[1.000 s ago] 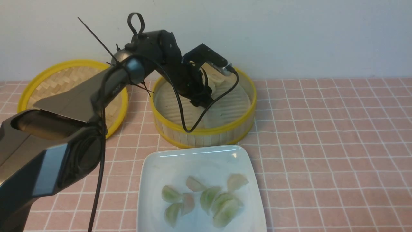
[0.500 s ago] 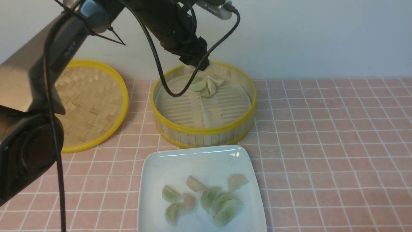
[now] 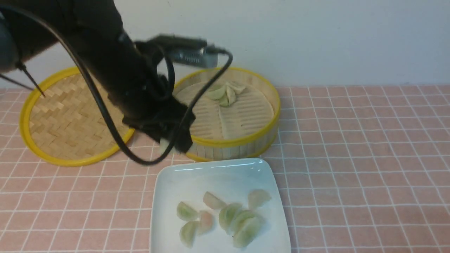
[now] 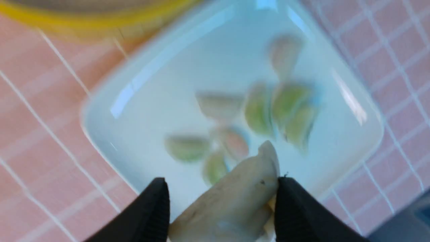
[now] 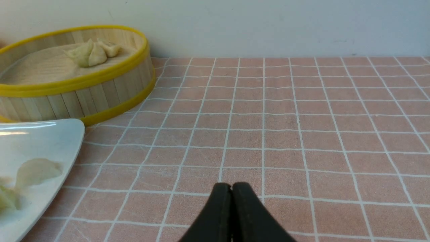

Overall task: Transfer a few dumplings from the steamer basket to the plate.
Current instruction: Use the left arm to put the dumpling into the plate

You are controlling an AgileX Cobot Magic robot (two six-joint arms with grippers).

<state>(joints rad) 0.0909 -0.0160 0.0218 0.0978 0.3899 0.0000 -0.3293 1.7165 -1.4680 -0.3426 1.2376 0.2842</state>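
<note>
Plate (image 3: 168, 196), lower centre of the front view: glossy white surface, smooth, with bright reflections along the rim. Steamer basket (image 3: 242, 147), upper centre: slatted wooden wall, matt; liner ribbed. Lid (image 3: 81, 119), left side: woven matt strips, coarse texture. Tabletop (image 3: 351, 158), right side: tile-patterned, low sheen. Dumplings (image 3: 248, 232), lower centre: translucent skins, soft sheen. Wall (image 3: 334, 42), upper right: matt, largely smooth.
</note>
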